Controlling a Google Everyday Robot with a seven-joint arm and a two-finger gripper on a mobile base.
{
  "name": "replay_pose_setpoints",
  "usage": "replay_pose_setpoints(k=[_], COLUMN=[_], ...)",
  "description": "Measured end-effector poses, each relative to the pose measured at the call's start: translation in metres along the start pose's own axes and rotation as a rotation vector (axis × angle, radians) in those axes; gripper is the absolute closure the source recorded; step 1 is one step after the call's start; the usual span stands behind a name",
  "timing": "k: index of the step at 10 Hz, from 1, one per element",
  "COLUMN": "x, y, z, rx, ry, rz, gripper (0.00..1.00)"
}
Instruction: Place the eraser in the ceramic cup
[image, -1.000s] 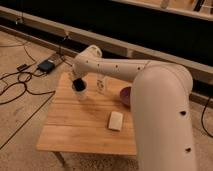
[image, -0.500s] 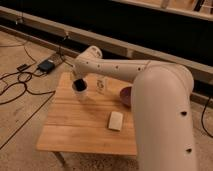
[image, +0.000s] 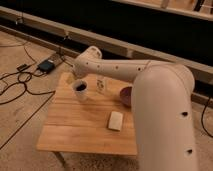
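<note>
The ceramic cup is pale, with a dark mouth. It stands on the wooden table at the back left. My gripper is at the end of the white arm, right above and behind the cup, close to its rim. The arm covers most of it. I cannot make out the eraser as a separate thing; it is hidden, and only darkness shows inside the cup.
A small clear glass-like object stands just right of the cup. A purple bowl is at the back right, half behind my arm. A cream-white block lies mid-table. Cables and a dark box lie on the floor at left.
The arm's end has barely shifted, staying over the cup. The eraser has dropped down into the cup; nothing else on the table has moved.
</note>
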Motion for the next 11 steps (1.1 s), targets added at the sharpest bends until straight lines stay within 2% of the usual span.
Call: replay_pose_setpoints(k=[3, 6, 11], x=[-0.004, 0.0, 0.001], y=[0.008, 0.018, 0.021], z=[-0.01, -0.015, -0.015], rx=[0.003, 0.005, 0.002], ry=[-0.005, 0.036, 0.042], rz=[-0.026, -0.054, -0.058], gripper=[0.2, 0.2, 0.2])
